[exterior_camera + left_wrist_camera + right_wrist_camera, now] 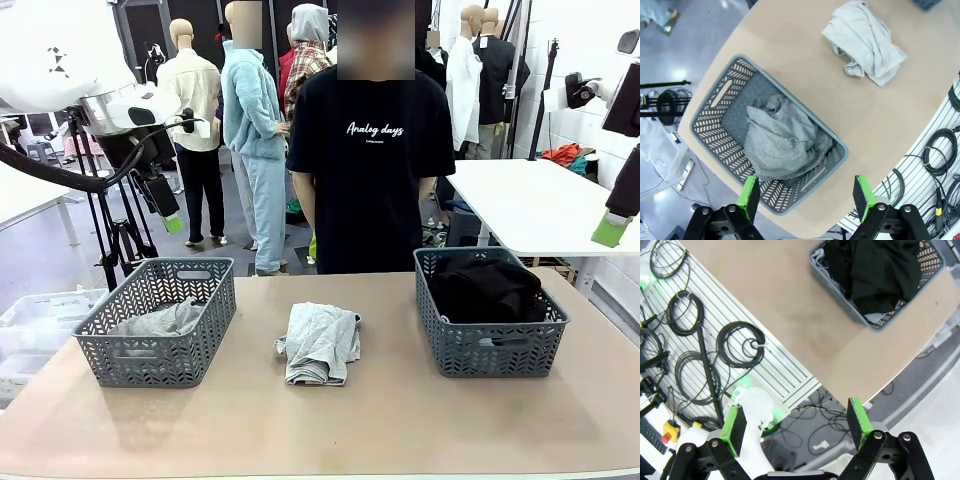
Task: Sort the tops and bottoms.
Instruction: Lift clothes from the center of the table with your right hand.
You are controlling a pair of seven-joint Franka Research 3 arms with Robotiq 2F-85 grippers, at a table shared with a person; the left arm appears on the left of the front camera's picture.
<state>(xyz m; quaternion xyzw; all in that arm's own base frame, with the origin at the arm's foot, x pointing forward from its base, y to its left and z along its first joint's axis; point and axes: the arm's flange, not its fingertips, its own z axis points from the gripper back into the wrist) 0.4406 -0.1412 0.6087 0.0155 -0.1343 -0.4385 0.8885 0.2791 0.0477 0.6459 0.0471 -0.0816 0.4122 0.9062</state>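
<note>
We look across a tan table (400, 420) toward a person in a black T-shirt (372, 160) standing at the far edge, arms down at their sides. Two grey lattice baskets sit on the table: the left basket (205, 335) holds a grey garment (160, 320), the right basket (500, 350) is heaped with black garments (485, 290). Between them, apart from both, a crumpled light grey garment (320, 342) lies on the bare tabletop.

Both arms are raised well above the table. The left gripper (807, 196) hangs over the left basket, looking straight down, its jaws spread wide with nothing between them. The right gripper (797, 421) hovers off the table's near corner, jaws likewise spread and empty.

The left wrist view lets us see the whole crumpled grey garment inside its basket, which the front view mostly hides behind the basket wall. The right wrist view shows coiled black cables (742, 347) on a slatted panel beside the table.
</note>
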